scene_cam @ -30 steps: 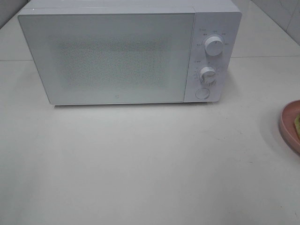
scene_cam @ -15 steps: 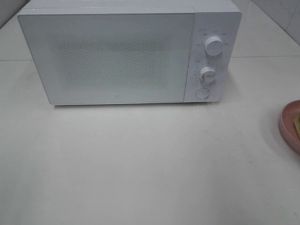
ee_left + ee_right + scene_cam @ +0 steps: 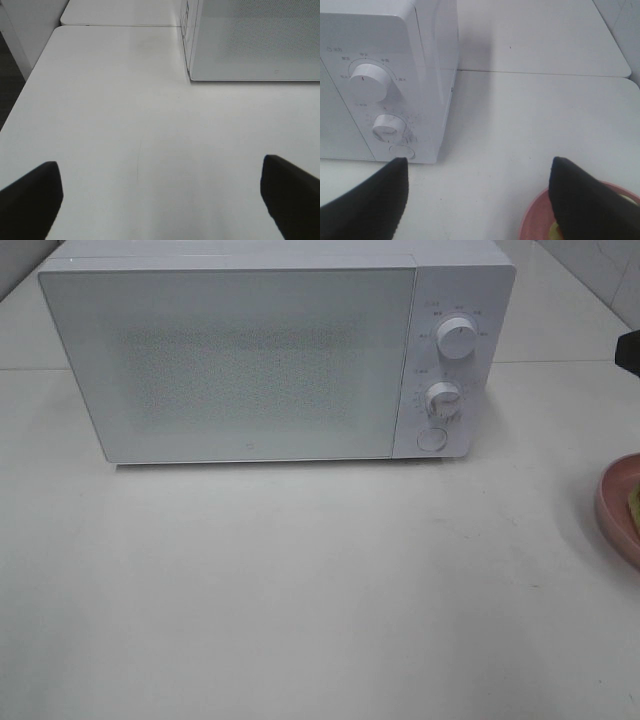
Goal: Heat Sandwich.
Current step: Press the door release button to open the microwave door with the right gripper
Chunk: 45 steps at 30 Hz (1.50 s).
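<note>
A white microwave point(image 3: 250, 360) stands at the back of the table with its door shut. It has two knobs point(image 3: 457, 340) and a round button point(image 3: 431, 438) on its right panel. The pink plate point(image 3: 622, 508) is cut off by the right edge of the exterior view, and only a yellowish sliver of the sandwich point(image 3: 635, 502) shows on it. In the right wrist view my right gripper point(image 3: 477, 200) is open and empty above the table, with the plate point(image 3: 532, 220) and a bit of sandwich point(image 3: 554, 232) under one finger point(image 3: 590, 200). My left gripper point(image 3: 160, 200) is open and empty.
The microwave's control panel point(image 3: 380, 100) is close to the right gripper. The left wrist view shows the microwave's left corner point(image 3: 250, 45) and the table's left edge point(image 3: 20, 100). A dark part of the right arm point(image 3: 630, 350) shows at the right edge.
A dark part of the right arm has come into the exterior view at the right edge. The microwave and plate have not moved.
</note>
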Each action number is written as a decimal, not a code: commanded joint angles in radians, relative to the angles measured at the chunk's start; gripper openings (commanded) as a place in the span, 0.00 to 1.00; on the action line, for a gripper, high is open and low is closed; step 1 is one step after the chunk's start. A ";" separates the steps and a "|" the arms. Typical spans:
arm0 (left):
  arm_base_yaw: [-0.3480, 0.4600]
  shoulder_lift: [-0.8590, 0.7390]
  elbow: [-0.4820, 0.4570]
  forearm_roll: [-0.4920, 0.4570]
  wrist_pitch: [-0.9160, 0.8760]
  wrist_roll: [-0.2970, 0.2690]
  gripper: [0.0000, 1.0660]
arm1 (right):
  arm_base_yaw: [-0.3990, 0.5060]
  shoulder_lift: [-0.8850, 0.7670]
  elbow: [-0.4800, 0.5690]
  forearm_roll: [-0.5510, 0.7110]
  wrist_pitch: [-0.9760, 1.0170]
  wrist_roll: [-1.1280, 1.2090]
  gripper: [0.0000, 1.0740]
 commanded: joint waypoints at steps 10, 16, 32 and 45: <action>0.001 -0.029 0.002 -0.007 -0.007 0.002 0.95 | 0.003 0.175 0.113 0.003 -0.454 -0.007 0.71; 0.001 -0.029 0.002 -0.007 -0.007 0.002 0.95 | 0.012 0.268 0.213 0.094 -0.702 -0.073 0.71; 0.001 -0.029 0.002 -0.007 -0.007 0.002 0.95 | 0.395 0.544 0.291 0.554 -1.114 -0.255 0.71; 0.001 -0.029 0.002 -0.007 -0.007 0.002 0.95 | 0.620 0.722 0.290 0.758 -1.258 -0.255 0.71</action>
